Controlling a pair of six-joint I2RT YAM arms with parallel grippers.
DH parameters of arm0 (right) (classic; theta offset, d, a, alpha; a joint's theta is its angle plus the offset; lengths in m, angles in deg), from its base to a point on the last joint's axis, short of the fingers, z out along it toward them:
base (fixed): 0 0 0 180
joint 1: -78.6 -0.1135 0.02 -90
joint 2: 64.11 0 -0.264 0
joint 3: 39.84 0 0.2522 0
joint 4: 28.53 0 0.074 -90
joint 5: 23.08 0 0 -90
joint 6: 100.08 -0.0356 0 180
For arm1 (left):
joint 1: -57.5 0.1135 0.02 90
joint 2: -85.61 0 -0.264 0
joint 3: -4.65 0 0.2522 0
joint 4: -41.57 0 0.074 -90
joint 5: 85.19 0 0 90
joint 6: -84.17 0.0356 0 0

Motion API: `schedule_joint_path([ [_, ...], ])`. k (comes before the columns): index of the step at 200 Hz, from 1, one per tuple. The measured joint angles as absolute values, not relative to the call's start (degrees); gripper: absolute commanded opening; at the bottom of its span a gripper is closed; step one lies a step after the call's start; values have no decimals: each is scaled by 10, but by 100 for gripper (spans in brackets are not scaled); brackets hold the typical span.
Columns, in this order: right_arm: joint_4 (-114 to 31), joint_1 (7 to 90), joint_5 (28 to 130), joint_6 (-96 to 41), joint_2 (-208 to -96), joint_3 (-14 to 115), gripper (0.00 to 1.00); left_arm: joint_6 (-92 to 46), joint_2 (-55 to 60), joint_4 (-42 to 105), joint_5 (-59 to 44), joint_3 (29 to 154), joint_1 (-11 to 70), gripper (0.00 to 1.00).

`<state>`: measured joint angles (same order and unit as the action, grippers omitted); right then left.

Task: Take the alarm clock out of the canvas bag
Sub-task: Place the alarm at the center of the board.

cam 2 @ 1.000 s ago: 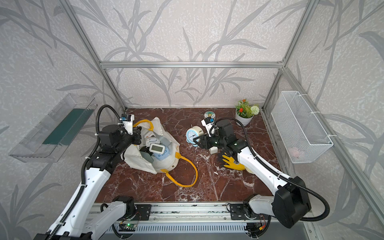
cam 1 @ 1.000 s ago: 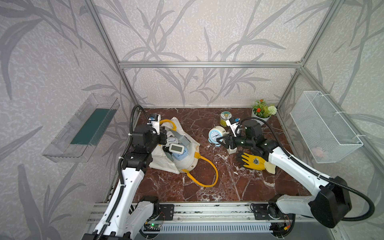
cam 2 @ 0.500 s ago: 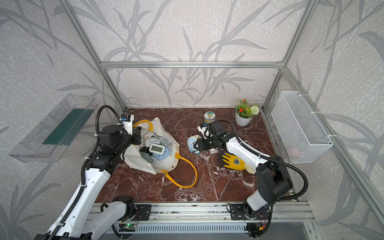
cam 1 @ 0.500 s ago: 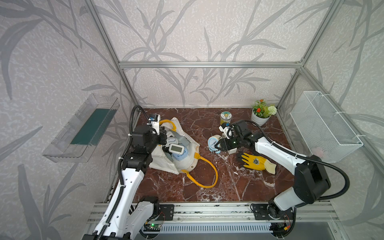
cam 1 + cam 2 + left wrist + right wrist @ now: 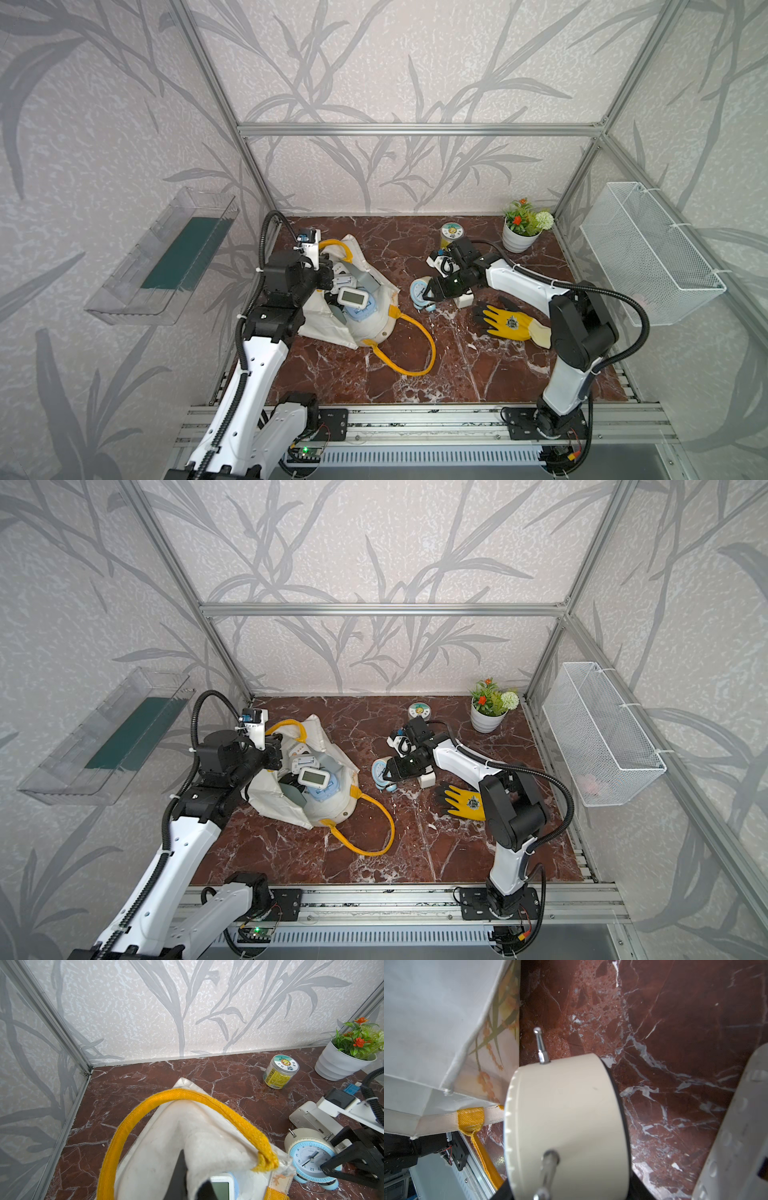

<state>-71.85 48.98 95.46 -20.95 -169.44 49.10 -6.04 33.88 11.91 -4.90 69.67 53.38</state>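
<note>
The off-white canvas bag [image 5: 365,328] [image 5: 274,800] with yellow handles lies slumped open at the table's left. My left gripper [image 5: 328,278] [image 5: 191,1184] is shut on the bag's rim fabric [image 5: 158,1147]. A round alarm clock [image 5: 419,291] [image 5: 380,773] [image 5: 309,1157], cream body and blue face, is outside the bag, just to its right and low at the table. My right gripper [image 5: 432,291] [image 5: 569,1192] is shut on its body [image 5: 566,1126], a finger on each side. A white digital clock [image 5: 352,297] still lies inside the bag.
A white boxy clock [image 5: 463,299] sits under my right wrist, a yellow glove [image 5: 509,322] in front of it. A yellow jar [image 5: 451,235] and a potted plant [image 5: 521,232] stand at the back. A wire basket [image 5: 648,253] hangs on the right wall, a clear shelf [image 5: 166,257] on the left.
My right gripper has carried the round clock down and slightly left, closer to the table and the bag, with its arm folding upward. The left arm and bag have not moved.
</note>
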Motion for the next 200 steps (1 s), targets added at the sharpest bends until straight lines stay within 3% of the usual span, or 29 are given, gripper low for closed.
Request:
schedule_joint_path([
  [43, -752, 490, 953, -198, -1741, 543, 37, -61, 339, 119, -50, 697, 534, 0],
  [76, -778, 492, 948, -194, -1772, 574, 61, -61, 339, 119, -53, 697, 534, 0],
  [109, -786, 497, 933, -196, -1776, 576, 74, -61, 339, 119, -54, 697, 534, 0],
  [200, -781, 498, 880, -208, -1728, 568, 82, -65, 342, 117, -56, 696, 534, 0],
])
